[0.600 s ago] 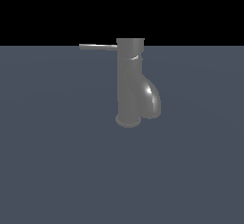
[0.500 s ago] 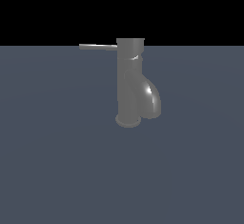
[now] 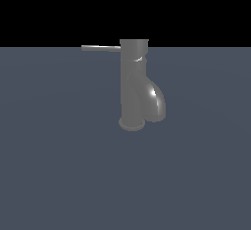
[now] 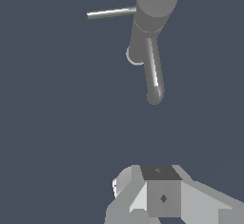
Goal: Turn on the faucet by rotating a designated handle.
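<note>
Faucet (image 3: 133, 84) front and centre, standing upright on the flat grey surface (image 3: 59, 175), its fat spout curling down toward the exterior view's right. Handle (image 3: 100, 48) sticks out level from the top of the column, pointing to the exterior view's left, and nothing is touching it. No arm shows in the exterior view at all. From the wrist view we look down on the faucet's round cap, with the handle (image 4: 111, 13) a thin bright rod off to one side, and the gripper (image 4: 162, 204) is only a pale blocky shape at the picture's edge, well apart from the tap. Its fingertips are cut off, so I cannot tell whether it is spread or closed. My read: the task is barely begun, with the approach, the contact and the whole rotation all left to do.
</note>
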You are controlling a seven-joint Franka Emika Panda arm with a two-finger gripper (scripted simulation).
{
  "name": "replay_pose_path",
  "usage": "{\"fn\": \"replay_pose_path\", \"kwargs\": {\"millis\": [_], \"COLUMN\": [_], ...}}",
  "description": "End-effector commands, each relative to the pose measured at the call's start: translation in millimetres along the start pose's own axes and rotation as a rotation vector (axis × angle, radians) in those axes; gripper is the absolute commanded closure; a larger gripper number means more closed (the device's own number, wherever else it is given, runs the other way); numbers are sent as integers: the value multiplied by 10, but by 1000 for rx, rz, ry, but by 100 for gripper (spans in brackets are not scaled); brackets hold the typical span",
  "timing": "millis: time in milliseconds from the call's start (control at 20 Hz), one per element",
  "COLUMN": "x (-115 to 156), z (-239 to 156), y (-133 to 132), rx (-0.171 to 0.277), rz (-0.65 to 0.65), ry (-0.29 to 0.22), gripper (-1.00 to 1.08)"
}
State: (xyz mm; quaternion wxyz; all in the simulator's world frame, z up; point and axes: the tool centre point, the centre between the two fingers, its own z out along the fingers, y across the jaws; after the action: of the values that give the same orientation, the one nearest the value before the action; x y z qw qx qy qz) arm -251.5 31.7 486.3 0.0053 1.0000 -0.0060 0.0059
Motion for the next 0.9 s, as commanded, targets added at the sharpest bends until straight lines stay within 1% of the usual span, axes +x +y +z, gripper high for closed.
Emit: {"fn": "replay_pose_path", "kwargs": {"millis": [0,350,850], "x": [32,190,551], "z": [42,218,544], "y": [-54,-272,-622], "rx": [0,1,4], "rz": [28,148,369], "ry": [-1,-3,-6], "gripper": [108,108,108]}}
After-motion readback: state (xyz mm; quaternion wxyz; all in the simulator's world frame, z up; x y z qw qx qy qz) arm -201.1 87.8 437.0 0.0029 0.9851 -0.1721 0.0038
